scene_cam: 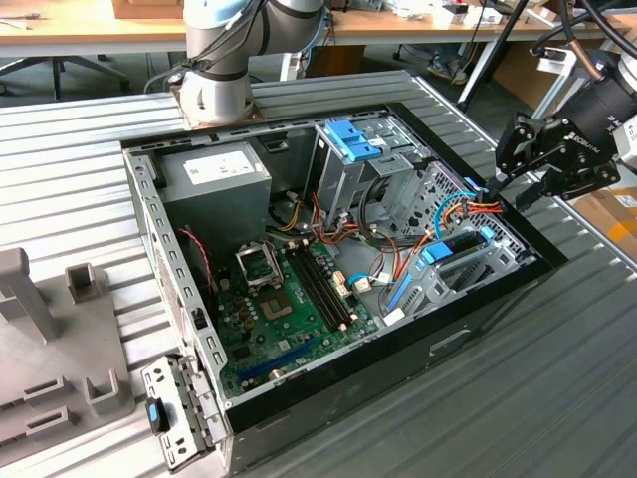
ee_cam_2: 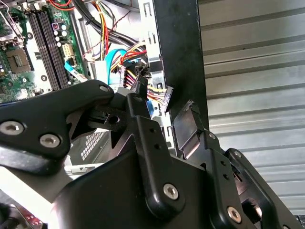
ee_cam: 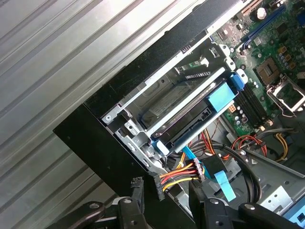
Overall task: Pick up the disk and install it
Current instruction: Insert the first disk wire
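I find the disk point(ee_cam: 174, 99) lying flat inside the metal drive bay point(ee_cam: 135, 139) at a corner of the computer case point(scene_cam: 418, 344). It has a grey metal body, partly hidden by the bay's bars, and a bright blue carrier frame along its edge. The gripper point(scene_cam: 495, 187) hovers over that same case corner. Its fingers point(ee_cam_2: 188, 125) are apart, straddling the coloured power cables point(ee_cam: 178, 172).

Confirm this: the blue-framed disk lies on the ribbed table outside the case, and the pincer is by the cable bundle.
Not on the table: the disk sits in the metal bay inside the case, as the first wrist view shows. The pincer is indeed by the cable bundle.
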Controlling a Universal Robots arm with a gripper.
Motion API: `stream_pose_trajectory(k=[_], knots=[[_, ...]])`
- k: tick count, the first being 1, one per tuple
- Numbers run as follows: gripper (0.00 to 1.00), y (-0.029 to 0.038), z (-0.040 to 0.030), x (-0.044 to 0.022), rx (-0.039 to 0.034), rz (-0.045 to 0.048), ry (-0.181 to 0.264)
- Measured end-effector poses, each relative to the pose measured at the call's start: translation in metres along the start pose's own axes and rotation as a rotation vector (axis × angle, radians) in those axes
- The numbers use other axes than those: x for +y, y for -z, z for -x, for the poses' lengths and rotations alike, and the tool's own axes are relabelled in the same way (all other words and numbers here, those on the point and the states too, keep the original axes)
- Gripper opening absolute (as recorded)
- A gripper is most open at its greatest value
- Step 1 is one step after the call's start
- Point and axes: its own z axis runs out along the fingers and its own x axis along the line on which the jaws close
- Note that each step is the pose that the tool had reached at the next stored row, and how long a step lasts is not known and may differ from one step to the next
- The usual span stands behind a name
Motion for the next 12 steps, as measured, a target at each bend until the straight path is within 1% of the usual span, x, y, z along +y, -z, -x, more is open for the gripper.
stream_pose_trajectory(k=[4,9,12], knots=[[0.5,-0.0003,-0.0001,0.0,-0.0016,0.0019,0.012],[0.5,-0.0027,-0.0011,-0.0002,-0.0035,0.0046,0.028],[0.5,-0.0028,-0.0011,-0.0002,-0.0037,0.0047,0.029]])
